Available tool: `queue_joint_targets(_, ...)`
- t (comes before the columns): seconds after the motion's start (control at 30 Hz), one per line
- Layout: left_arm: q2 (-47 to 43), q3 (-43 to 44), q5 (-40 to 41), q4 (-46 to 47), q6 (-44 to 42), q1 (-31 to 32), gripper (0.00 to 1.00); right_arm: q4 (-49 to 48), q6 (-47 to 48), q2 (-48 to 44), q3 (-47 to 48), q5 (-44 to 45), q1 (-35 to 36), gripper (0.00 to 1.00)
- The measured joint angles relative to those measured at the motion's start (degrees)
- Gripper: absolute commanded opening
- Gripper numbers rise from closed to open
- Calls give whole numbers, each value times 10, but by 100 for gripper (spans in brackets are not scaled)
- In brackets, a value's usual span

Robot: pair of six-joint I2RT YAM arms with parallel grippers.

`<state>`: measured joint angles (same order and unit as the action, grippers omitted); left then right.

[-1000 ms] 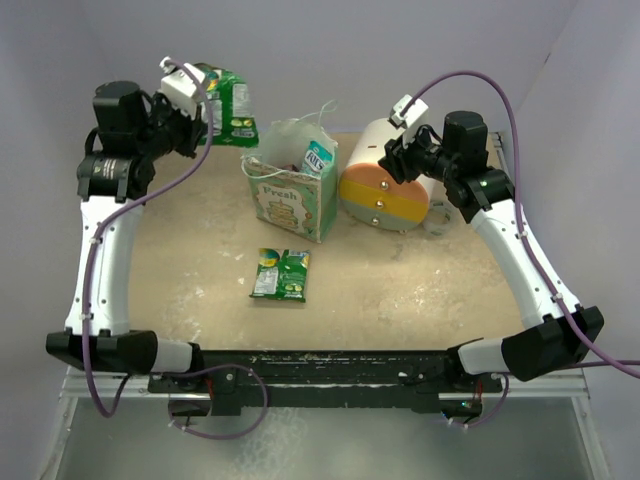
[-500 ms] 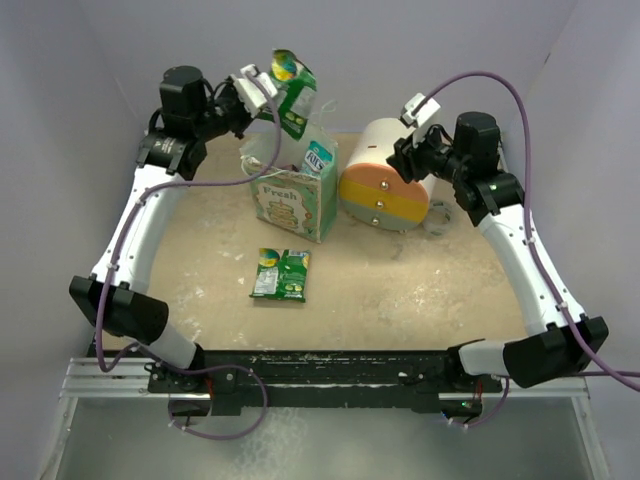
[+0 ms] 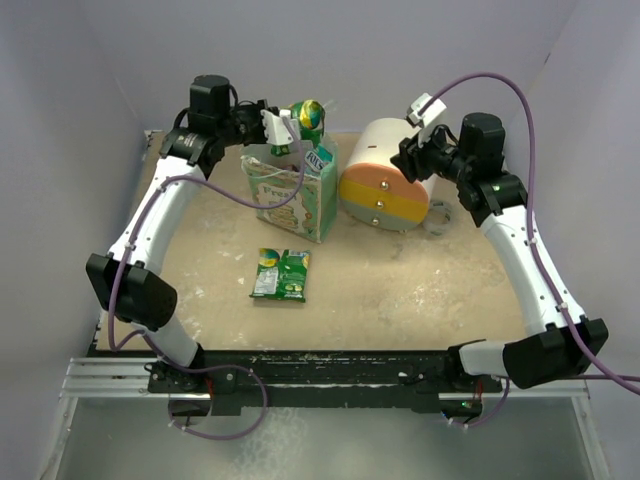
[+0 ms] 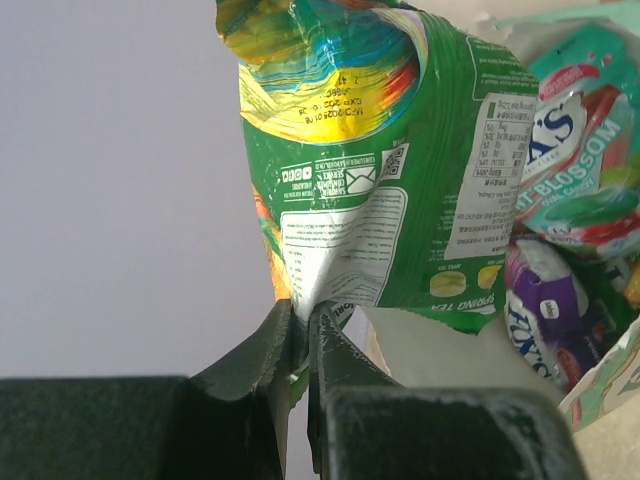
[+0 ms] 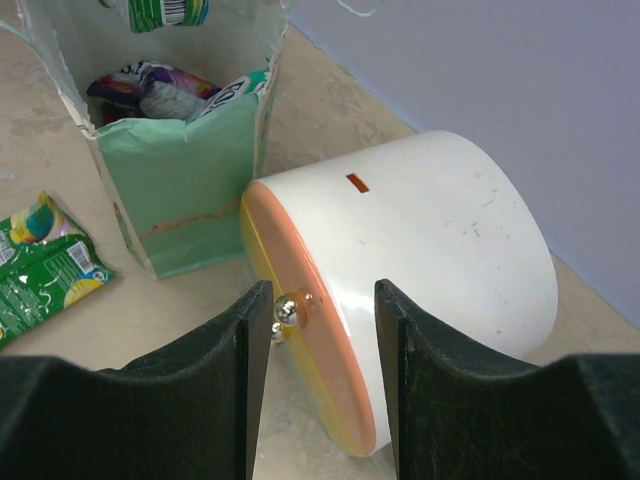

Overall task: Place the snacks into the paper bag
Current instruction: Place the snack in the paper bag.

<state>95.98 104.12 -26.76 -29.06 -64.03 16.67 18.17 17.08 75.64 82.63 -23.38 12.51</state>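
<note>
Top view: left gripper (image 3: 283, 130), clamped on a green snack packet (image 3: 305, 118), holds it directly over the open paper bag (image 3: 293, 200); a second green packet (image 3: 282, 274) lies on the table (image 3: 420, 290) in front of the bag. Left wrist: the fingers (image 4: 270, 345) pinch the held packet's edge, the packet printed "SPRING TEA", with a teal "BLOSSOM" packet (image 4: 580, 150) and a purple "FOX'S" packet (image 4: 545, 310) inside the bag below. Right wrist: right gripper (image 5: 320, 300), jaws partly apart and empty, hovers clear of the drawer unit's (image 5: 430, 240) knob (image 5: 288, 312).
</note>
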Motion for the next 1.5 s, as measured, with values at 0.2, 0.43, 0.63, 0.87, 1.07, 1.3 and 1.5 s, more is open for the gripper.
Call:
queue_joint_targets(0.2,2,-7,11,-19,-78,7,0,-5,0,0,-5,-2,-5,49)
queue_joint_targets(0.43,19,-29,49,-20,-130,23,0,-7,-2,0,-5,-4,-6,49)
queue_joint_targets(0.63,24,-47,67,-22,-146,32,20,-10,-3,0,-6,-5,-6,49)
queue_joint_targets(0.87,5,-64,72,-25,-133,41,44,-10,-3,0,-6,-9,-6,50)
queue_joint_targets(1.07,-39,-65,90,-19,-111,41,64,-10,-5,0,-6,-17,-6,50)
queue_joint_targets(1.3,-105,-66,111,-21,-56,41,79,-10,-6,0,-7,-17,-7,52)
queue_joint_targets(1.5,-189,-101,127,-40,28,41,94,-12,-5,-4,-16,-18,-7,57)
